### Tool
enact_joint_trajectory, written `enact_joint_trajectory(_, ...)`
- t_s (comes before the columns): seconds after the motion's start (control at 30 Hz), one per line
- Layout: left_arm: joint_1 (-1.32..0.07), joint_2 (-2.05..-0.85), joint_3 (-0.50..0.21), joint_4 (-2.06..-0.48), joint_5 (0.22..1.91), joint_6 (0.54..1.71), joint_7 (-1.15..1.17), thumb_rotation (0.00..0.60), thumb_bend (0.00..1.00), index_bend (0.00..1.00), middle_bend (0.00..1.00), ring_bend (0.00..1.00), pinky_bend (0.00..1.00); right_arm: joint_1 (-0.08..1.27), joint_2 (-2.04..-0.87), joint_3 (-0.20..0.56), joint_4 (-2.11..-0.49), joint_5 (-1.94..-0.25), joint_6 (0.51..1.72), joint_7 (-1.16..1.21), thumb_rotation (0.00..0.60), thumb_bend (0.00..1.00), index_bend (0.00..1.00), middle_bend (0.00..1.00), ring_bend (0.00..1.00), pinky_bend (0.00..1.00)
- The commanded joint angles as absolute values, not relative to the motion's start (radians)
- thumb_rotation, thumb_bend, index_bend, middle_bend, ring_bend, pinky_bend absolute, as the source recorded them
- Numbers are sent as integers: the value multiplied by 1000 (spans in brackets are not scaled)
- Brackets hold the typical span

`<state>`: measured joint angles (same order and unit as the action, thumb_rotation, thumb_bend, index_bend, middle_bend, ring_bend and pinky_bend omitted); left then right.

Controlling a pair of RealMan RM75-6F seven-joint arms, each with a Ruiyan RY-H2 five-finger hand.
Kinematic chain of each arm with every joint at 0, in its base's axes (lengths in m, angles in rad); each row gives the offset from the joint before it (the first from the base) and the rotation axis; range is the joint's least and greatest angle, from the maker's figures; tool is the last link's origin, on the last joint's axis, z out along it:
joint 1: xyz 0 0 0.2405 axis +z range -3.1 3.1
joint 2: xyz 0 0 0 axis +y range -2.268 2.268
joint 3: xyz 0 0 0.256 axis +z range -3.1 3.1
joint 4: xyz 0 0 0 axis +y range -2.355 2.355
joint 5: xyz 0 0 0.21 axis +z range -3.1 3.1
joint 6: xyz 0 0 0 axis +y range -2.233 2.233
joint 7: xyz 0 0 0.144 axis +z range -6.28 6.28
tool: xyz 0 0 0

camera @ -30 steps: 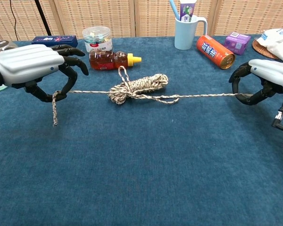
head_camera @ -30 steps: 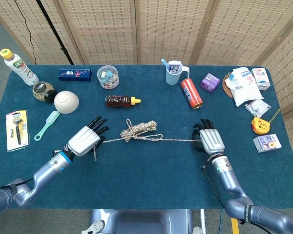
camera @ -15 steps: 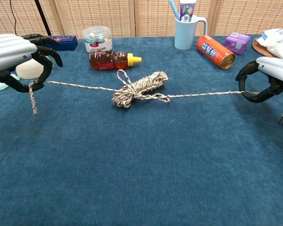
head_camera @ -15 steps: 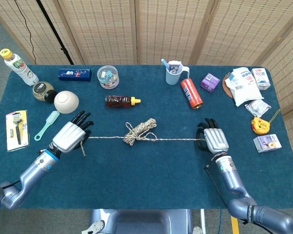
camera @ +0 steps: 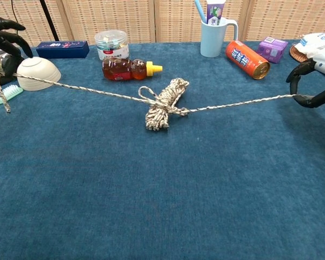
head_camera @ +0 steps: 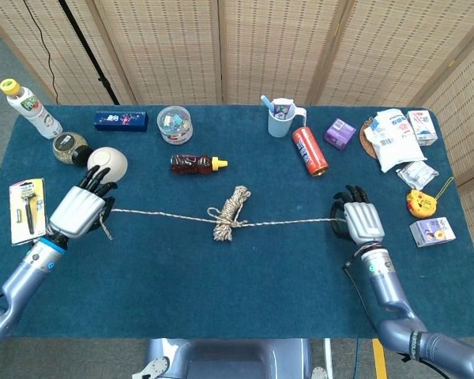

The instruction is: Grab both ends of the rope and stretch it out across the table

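The two hands have pulled farther apart since a second ago. The left hand (head_camera: 80,210) has slid out toward 9 o'clock, and the right hand (head_camera: 362,223) has gone a little toward 3 o'clock. The rope (head_camera: 231,213) now runs in a much longer line across the blue table (head_camera: 245,292).

The left hand grips one end of the rope, and a short tail hangs down from its fingers (camera: 1,65). This hand is just beside the white bowl (head_camera: 107,162), which sits at its 1 o'clock. The right hand pinches the other end of the rope between its dark curled fingers (camera: 309,86).

The rope is tight on both sides. In the middle there is a bundle of loops (camera: 165,102) that has not come undone. It lies on the table, near the center.

At 11 o'clock from the bundle lies the honey bottle (head_camera: 197,163) on its side. Past it stands a clear jar (head_camera: 174,124). At 1 o'clock is a blue cup (head_camera: 281,118) with a toothbrush in it, and an orange can (head_camera: 309,150) lies next to it. A green brush (camera: 4,95) shows at the far left in the chest view, near the left hand.
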<state>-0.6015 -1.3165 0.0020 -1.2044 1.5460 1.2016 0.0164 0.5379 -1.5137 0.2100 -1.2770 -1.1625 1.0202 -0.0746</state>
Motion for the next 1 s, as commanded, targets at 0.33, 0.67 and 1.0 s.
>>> enact_joint_trajectory(0.33, -557, -1241, -27, -1191, 1504, 1227, 23, 600, 426, 871, 313, 32, 0, 524, -1466, 219, -1286, -1161, 1034, -68, 600, 533, 632, 260, 85, 0)
enact_joint_trajectory(0.67, -529, -1188, -58, -1180, 1471, 1242, 20, 600, 426, 871, 315, 33, 0, 514, -1425, 227, -1290, -1145, 1037, -72, 600, 533, 634, 263, 86, 0)
enact_joint_trajectory(1.0, -507, -1140, -91, -1166, 1435, 1249, 24, 600, 426, 871, 315, 33, 0, 497, -1381, 237, -1294, -1129, 1050, -73, 600, 533, 634, 263, 87, 0)
